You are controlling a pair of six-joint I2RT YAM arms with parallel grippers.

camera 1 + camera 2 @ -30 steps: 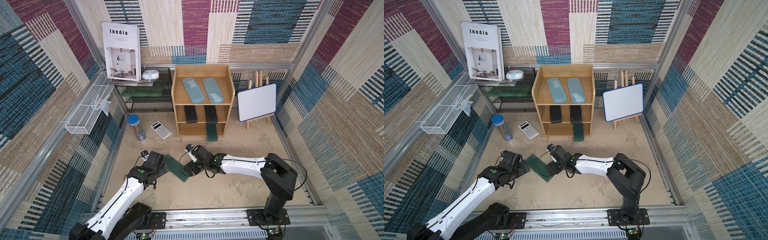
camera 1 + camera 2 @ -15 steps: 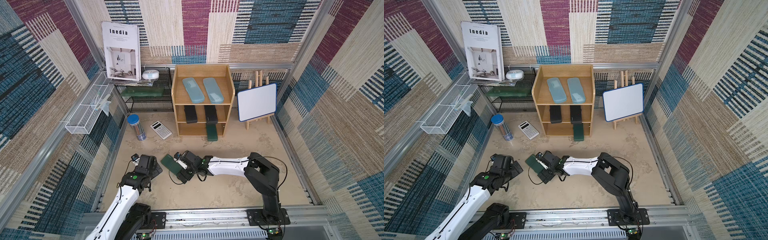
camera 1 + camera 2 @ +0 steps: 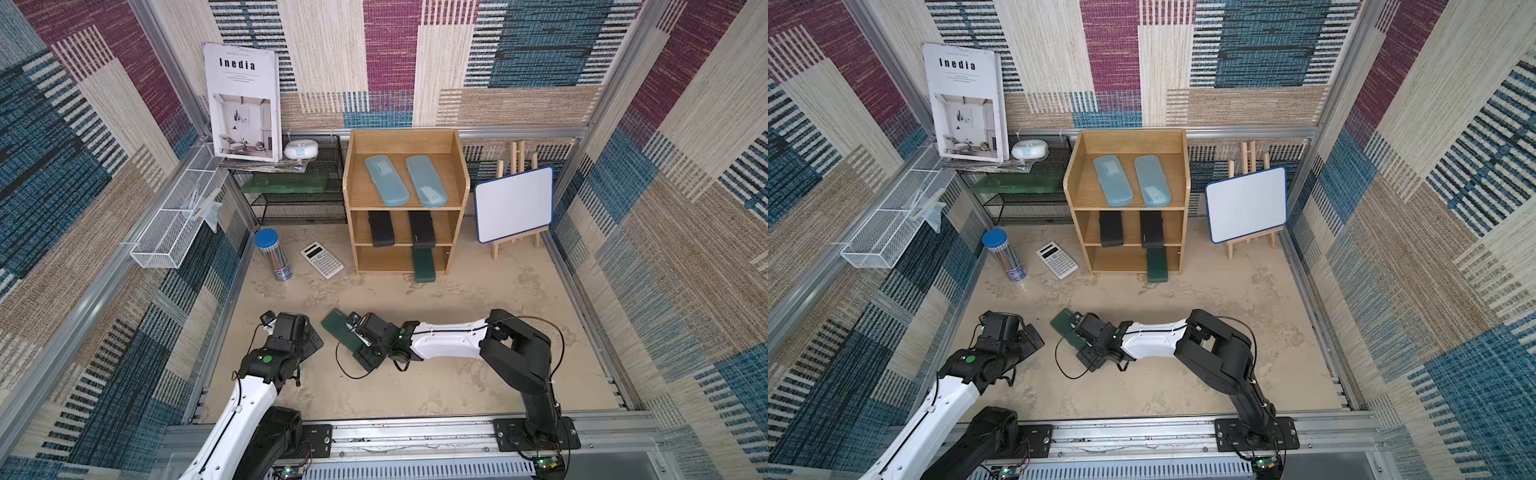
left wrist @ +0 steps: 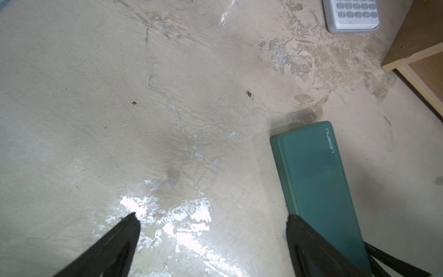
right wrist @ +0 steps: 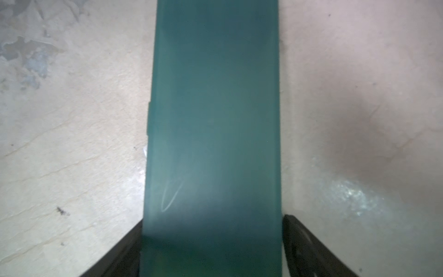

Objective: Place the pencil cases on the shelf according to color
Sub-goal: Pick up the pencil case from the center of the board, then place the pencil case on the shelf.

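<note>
A dark green pencil case lies flat on the floor in front of the shelf. My right gripper straddles it, and the wrist view shows a black finger against each long edge of the dark green case. My left gripper stands open to the case's left with only bare floor between its fingers; that case lies beside one fingertip. On the shelf, two light blue cases lie on top, two black cases in the middle, and one dark green case pokes out of the bottom tier.
A white calculator and a blue-lidded pencil tube stand left of the shelf. A whiteboard on an easel is at its right. A black mesh rack and a white wire basket line the back left.
My left gripper has drawn back to the left, away from the dark green case. My right gripper has come down over the case and its jaws have narrowed onto it.
</note>
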